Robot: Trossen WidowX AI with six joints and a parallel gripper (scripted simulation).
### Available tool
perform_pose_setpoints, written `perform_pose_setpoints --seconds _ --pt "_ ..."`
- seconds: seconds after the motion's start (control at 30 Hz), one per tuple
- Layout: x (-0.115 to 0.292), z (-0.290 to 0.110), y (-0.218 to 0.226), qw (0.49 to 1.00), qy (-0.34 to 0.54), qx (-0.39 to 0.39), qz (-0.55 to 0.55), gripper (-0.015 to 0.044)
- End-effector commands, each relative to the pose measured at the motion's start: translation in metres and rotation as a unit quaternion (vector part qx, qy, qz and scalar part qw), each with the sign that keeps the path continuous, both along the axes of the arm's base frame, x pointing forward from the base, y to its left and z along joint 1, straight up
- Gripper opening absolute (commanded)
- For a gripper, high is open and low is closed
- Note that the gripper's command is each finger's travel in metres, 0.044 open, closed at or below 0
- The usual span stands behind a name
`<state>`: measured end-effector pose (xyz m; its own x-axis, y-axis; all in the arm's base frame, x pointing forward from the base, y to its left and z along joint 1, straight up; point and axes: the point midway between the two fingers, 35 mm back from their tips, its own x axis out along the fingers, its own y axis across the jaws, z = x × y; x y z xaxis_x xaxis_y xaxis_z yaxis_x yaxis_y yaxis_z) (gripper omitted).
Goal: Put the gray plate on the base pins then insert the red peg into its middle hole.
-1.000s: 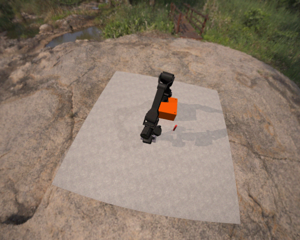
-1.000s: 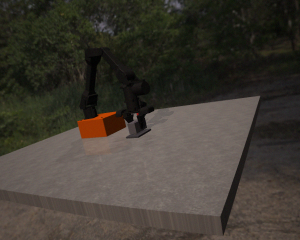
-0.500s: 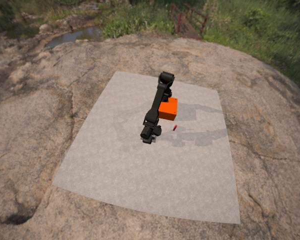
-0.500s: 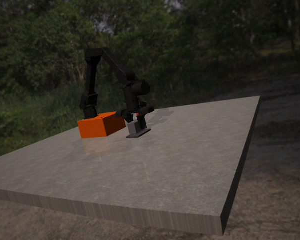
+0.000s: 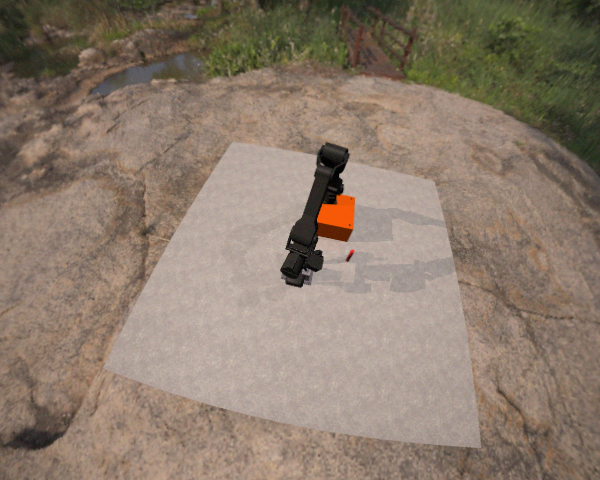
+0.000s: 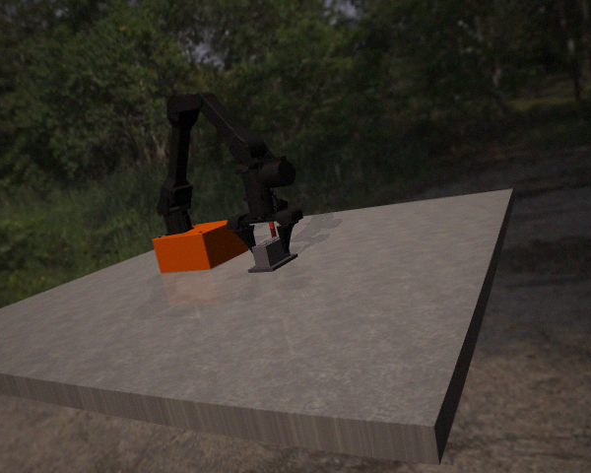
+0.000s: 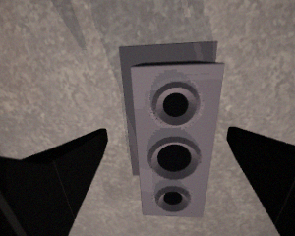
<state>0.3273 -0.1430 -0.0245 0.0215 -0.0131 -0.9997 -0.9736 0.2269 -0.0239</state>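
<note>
The gray plate (image 6: 265, 256) (image 7: 208, 128), a thick block with three holes in a row, sits level on the dark flat base (image 6: 260, 269) (image 7: 162, 54). No gap shows between them in the exterior view, and the two pins are hidden. My gripper (image 6: 269, 249) (image 7: 165, 133) is open, its fingers spread on both sides of the plate and clear of it in the wrist view. The red peg (image 5: 350, 255) (image 6: 272, 229) stands upright on the table, away from the plate; in the exterior view it shows behind the plate, between the fingers. The plate's middle hole is empty.
The orange box (image 5: 336, 217) (image 6: 183, 253) under the arm's foot stands behind the plate and near the peg. The gray table top (image 5: 290, 351) (image 6: 286, 346) carries the arm's shadows around the peg. The arm covers much of the plate in the top view.
</note>
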Motion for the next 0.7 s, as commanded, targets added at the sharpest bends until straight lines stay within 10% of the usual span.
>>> perform_pose_setpoints --seconds 0.0,0.17,0.47,0.67 --pt "0.006 0.037 -0.002 1.0 -0.008 -0.002 0.001 0.044" --pt "-0.001 0.112 0.0 1.0 -0.007 -0.001 0.002 0.044" --pt "0.0 0.115 0.001 1.0 -0.007 -0.001 -0.004 0.044" --pt "0.001 0.116 0.041 0.978 -0.009 0.007 -0.209 0.044"
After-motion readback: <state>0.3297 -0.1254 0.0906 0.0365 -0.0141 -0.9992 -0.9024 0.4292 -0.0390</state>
